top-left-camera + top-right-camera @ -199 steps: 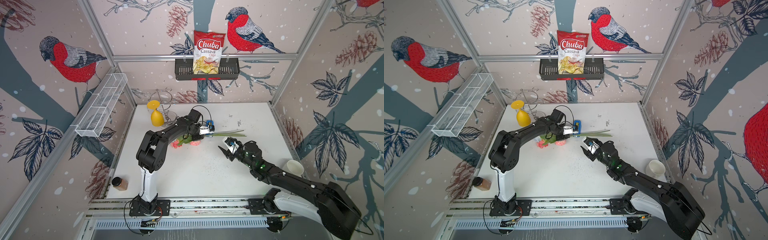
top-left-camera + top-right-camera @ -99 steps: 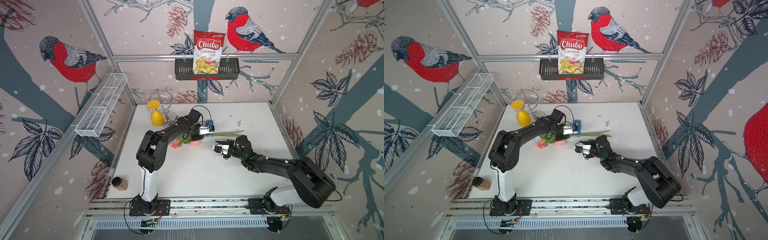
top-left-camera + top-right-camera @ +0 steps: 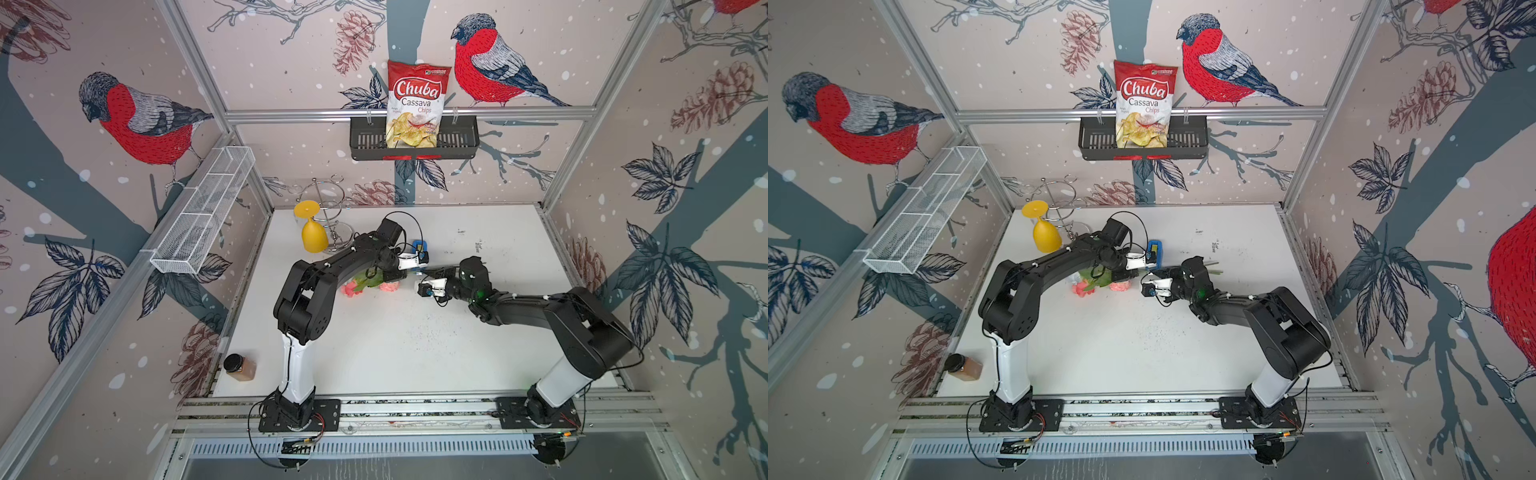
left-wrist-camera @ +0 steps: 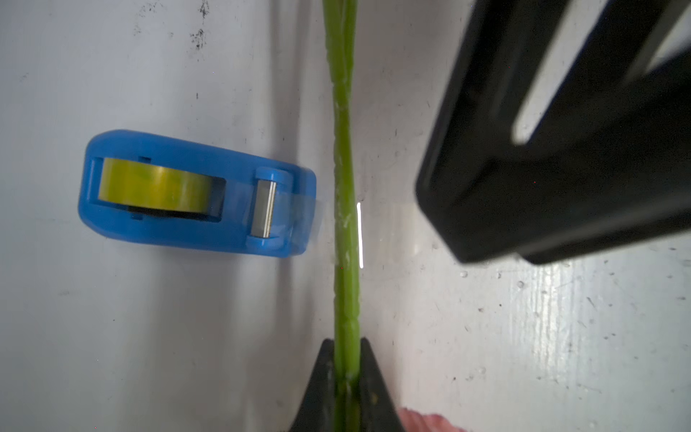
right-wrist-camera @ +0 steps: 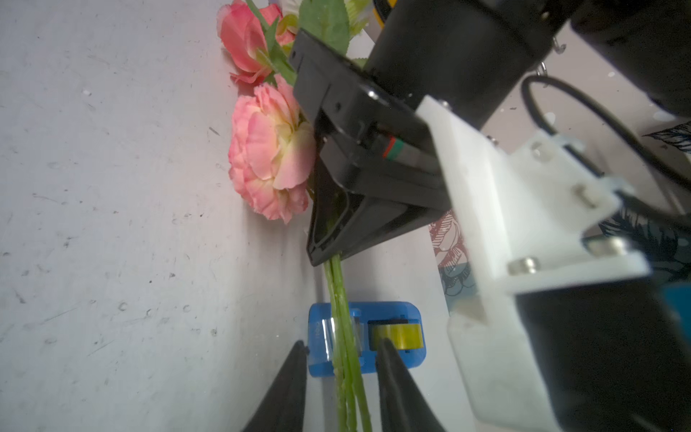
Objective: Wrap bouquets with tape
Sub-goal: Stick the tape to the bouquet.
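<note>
My left gripper (image 4: 346,368) clamped on bouquet (image 5: 271,157) stems, right gripper (image 5: 340,359) parted astride them, beside tape (image 4: 194,192).

Only legible print was on the chip bag (image 3: 417,104) in the black wall basket (image 3: 457,141): "Chuba" in white script on red, "Cassava Chips" below. Same in both top views. Small print on bag too tiny to read. No other text or nos. readable.
</note>
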### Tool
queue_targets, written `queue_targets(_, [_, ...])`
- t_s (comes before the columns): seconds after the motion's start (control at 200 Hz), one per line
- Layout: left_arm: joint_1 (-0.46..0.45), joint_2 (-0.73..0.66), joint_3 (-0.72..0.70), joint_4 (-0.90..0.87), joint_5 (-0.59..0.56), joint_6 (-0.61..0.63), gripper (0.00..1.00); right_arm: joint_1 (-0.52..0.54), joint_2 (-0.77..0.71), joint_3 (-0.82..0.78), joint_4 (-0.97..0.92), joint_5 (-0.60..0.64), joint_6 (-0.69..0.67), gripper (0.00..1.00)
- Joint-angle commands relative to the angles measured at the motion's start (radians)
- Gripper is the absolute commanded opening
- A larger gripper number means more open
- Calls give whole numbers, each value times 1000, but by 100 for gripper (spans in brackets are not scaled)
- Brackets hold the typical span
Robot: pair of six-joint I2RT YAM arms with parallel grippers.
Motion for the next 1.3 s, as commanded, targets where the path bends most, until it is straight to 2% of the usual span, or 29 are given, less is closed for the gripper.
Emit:
queue_targets(0.0, [0, 2, 13, -29, 14, 0, 0, -3, 18, 16, 7, -27, -20, 34])
queue_targets(0.25, [1, 11, 48, -70, 36, -10, 0, 1, 66, 50, 18, -35, -28, 35])
queue_targets(0.781, [0, -3, 51, -102, 70, -17, 0, 1, 140, 87, 101, 73, -125, 35])
queue_targets(1.126, [2, -13, 59, -117, 105, -22, 0, -11, 164, 120, 84, 91, -178, 32])
queue_targets(1.201, [1, -16, 58, -118, 106, -24, 0, -11, 169, 123, 86, 95, -180, 29])
queue_targets(1.296, [1, -16, 59, -122, 93, -30, 0, -9, 167, 133, 64, 99, -195, 18])
